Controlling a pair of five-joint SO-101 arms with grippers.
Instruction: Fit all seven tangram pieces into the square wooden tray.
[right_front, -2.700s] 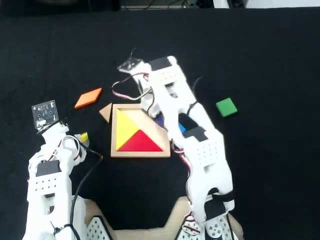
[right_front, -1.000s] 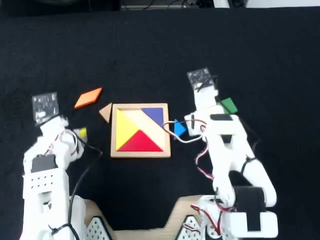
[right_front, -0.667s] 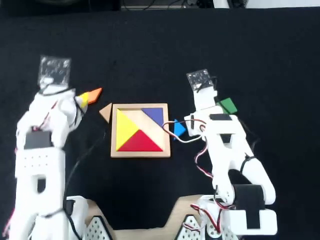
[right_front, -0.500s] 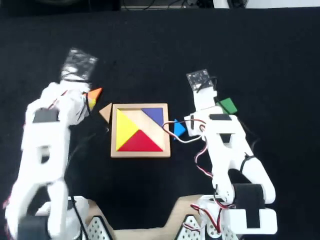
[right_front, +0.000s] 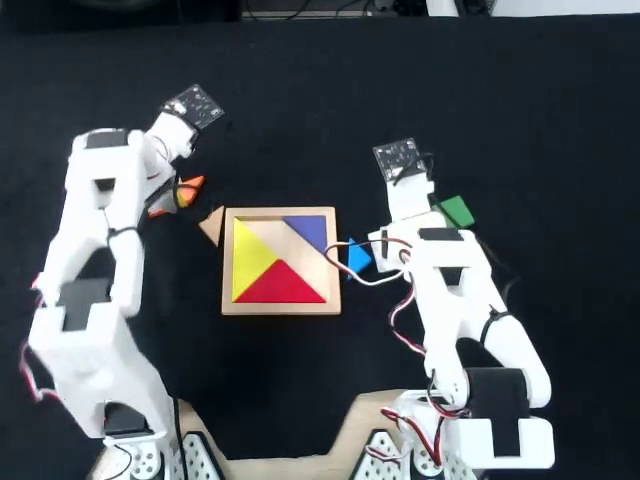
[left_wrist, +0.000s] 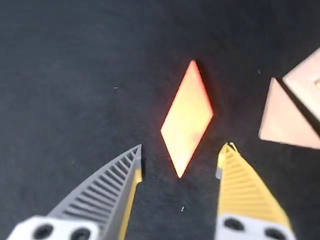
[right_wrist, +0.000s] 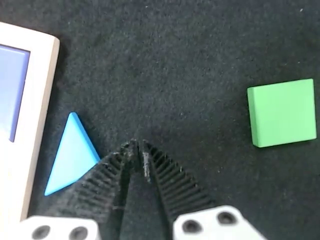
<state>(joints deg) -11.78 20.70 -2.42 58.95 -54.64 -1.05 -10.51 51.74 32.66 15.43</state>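
The square wooden tray holds a yellow triangle, a red triangle and a purple piece. An orange parallelogram lies flat on the black table, left of the tray. My left gripper hangs open just above it, one finger on either side of its near tip. A tan triangle rests against the tray's far left corner. My right gripper is shut on nothing, between a blue triangle and a green square.
The black table stretches bare beyond the pieces. The tray's pale rim is close to the blue triangle. The arm bases and a wooden board stand at the near edge.
The left arm has swung from the near left out over the orange parallelogram. The right arm earlier drew back from the tray, leaving the purple piece inside, and has since kept still.
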